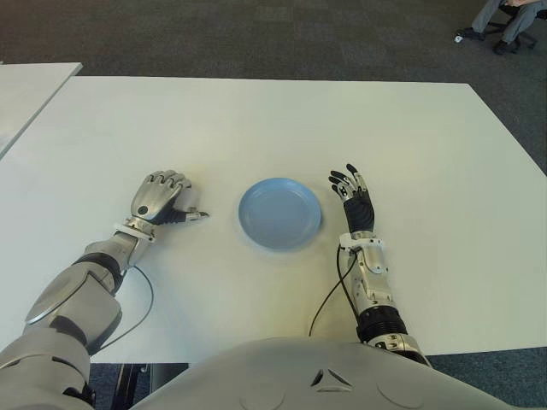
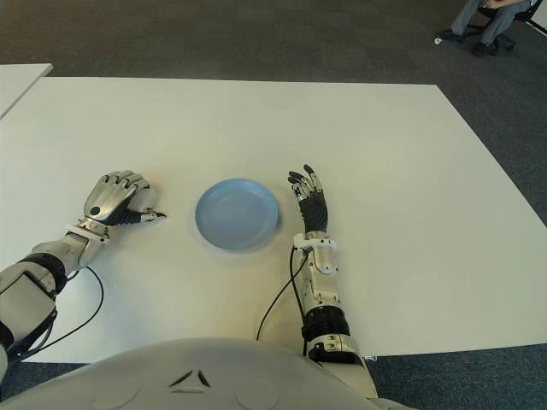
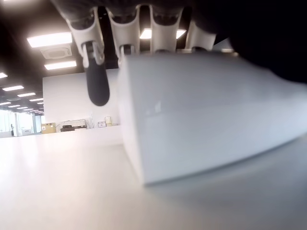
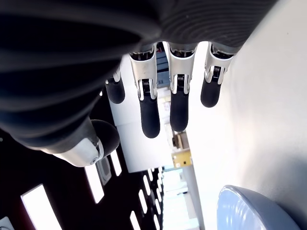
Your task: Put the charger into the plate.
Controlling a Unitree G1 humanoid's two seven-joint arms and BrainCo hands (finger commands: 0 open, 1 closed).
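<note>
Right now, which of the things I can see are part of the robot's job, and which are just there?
Part of the job:
- charger, a white block under the curled left hand
- blue plate, nothing in it
- table they sit on

Just there:
- right hand, open beside the plate's right side
- neighbouring table
- a seated person's legs

no readable text, labels or numbers.

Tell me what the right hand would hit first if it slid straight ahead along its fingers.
Probably nothing. The right hand points away from the robot over bare table, with the plate off to its left, out of that line. Past the table's far edge there is carpet.
</note>
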